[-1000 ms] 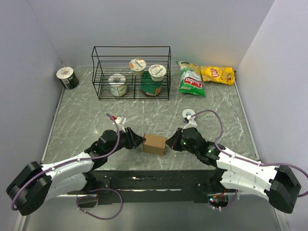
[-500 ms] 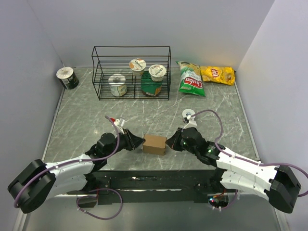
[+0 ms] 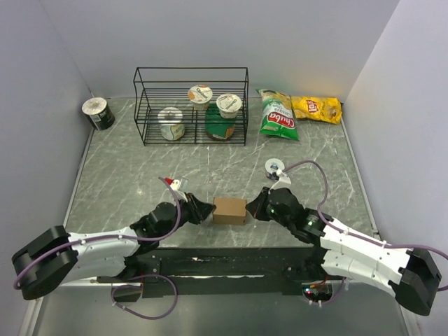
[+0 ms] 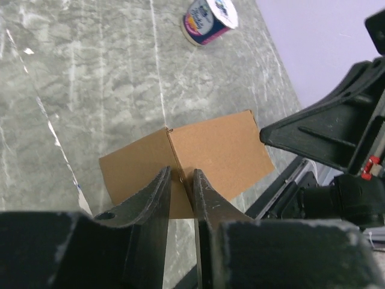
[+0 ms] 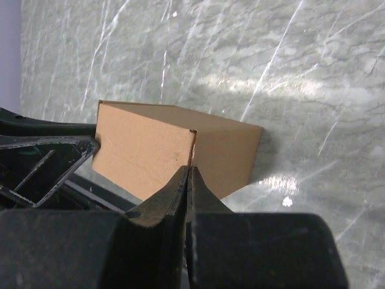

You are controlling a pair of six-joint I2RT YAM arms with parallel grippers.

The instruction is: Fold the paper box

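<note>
The left gripper point(image 4: 181, 176) is seen almost closed, with only a thin slit kept between its fingers. Its tips are laid against a level top edge of the paper box point(image 4: 222, 150); whether any cardboard is nipped in the slit cannot be told. The right gripper point(image 5: 190, 168) is pressed fully together, its tips set against the opposite top edge of the box. The box, closed and squared, is flanked on both sides and rests on the marble table point(image 3: 119, 175). It is found well in front of the wire rack point(image 3: 190, 105), below the rack's right half. A yogurt cup point(image 3: 274, 167) is seen in front of and to the right of the rack.
</note>
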